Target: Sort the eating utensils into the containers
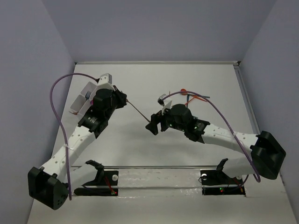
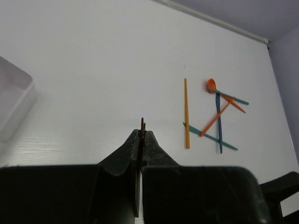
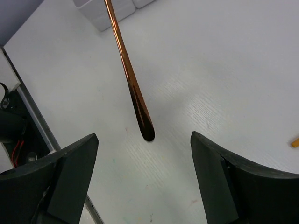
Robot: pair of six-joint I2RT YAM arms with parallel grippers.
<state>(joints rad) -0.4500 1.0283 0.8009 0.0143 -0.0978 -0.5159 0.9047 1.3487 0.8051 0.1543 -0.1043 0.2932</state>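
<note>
My left gripper (image 1: 122,99) is shut on one end of a thin copper utensil (image 1: 139,112), which sticks out level toward the right arm. In the left wrist view the left gripper (image 2: 142,136) pinches it, with only its tip (image 2: 142,124) showing. My right gripper (image 1: 153,126) is open, and the utensil's rounded end (image 3: 147,133) hangs between and just ahead of its spread fingertips (image 3: 88,144), untouched. The white tray (image 1: 86,95) lies behind the left arm. Several loose utensils (image 2: 216,114) lie crossed on the table: an orange spoon (image 2: 212,85), a yellow-orange stick (image 2: 186,114), and blue and teal pieces.
The tray's corner shows at the left of the left wrist view (image 2: 11,100) and at the top of the right wrist view (image 3: 110,14). The pile of utensils (image 1: 192,97) lies behind the right arm. A metal rail (image 1: 159,167) runs along the near edge.
</note>
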